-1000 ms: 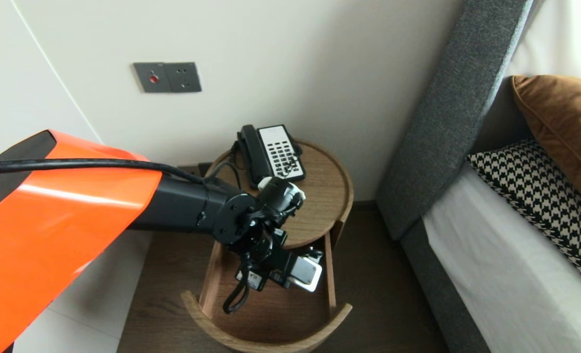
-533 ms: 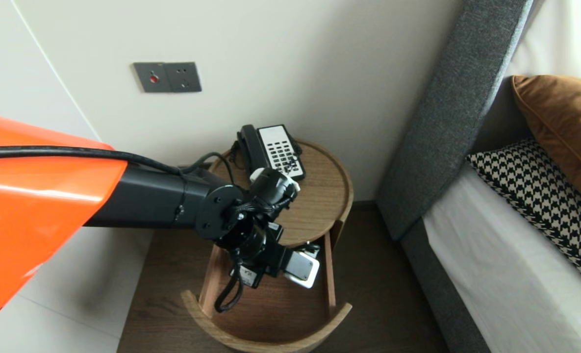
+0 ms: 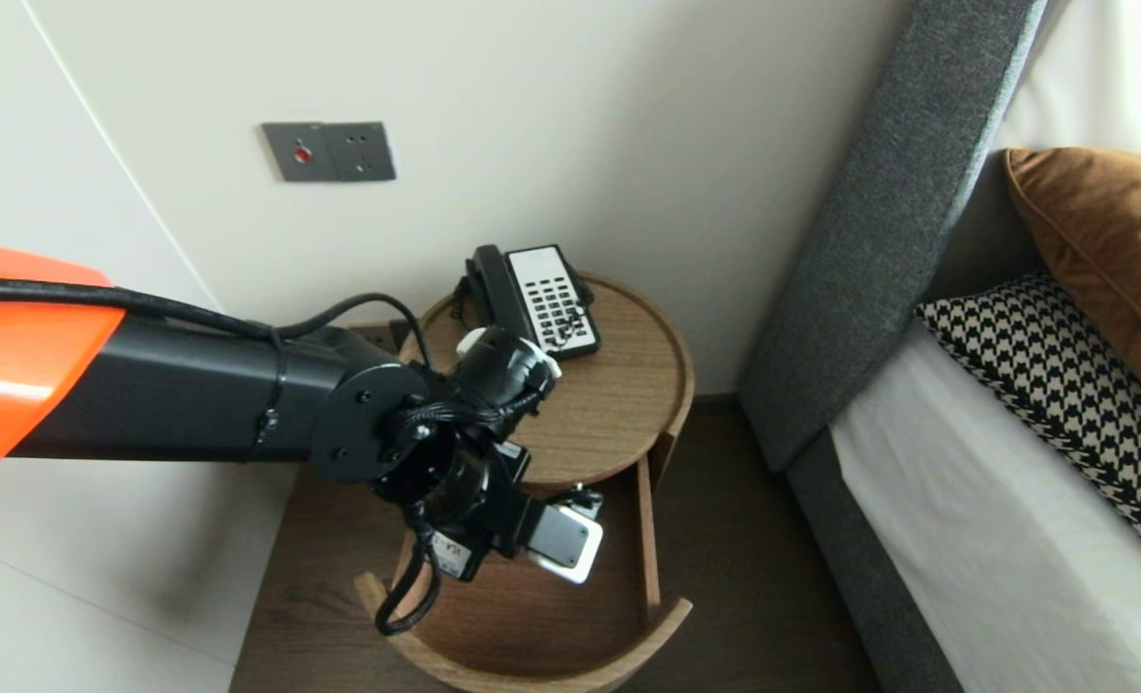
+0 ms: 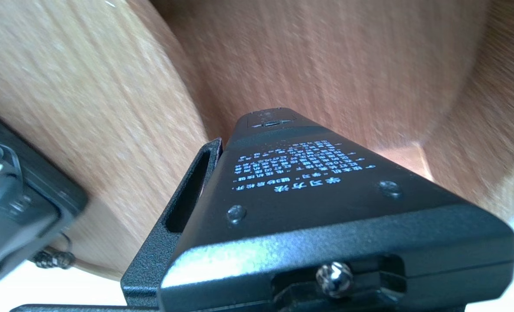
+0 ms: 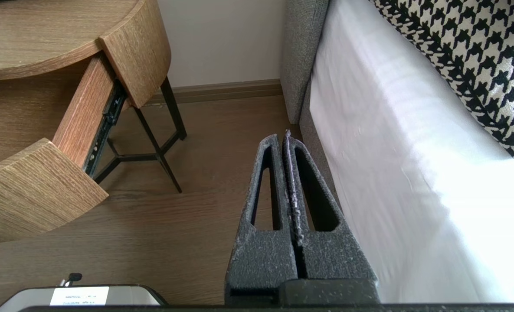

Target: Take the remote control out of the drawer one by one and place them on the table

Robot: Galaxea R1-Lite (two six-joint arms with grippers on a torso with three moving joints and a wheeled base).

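Up and to the left went my left gripper (image 4: pixel 283 147), half-spread around what looks like a black remote (image 4: pixel 309 182), above the open drawer (image 3: pixel 570 626); not yet laid down (right gripper (image 5: pixel 286 134) idles, pinched together).

The remote (image 4: pixel 309 182) is black with pale lettering, and the worktop (image 3: pixel 628 385) is brown wood. The pillow (image 3: pixel 1051 385) shows black-and-white houndstooth; the cushion (image 3: pixel 1109 241) is rust-brown.

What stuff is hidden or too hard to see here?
Left wrist view: the black device in the left gripper shows only its back; its print is too small to read.
Head view: that gripper hides under its own wrist, over the drawer.
Head view: the right gripper is outside the frame.
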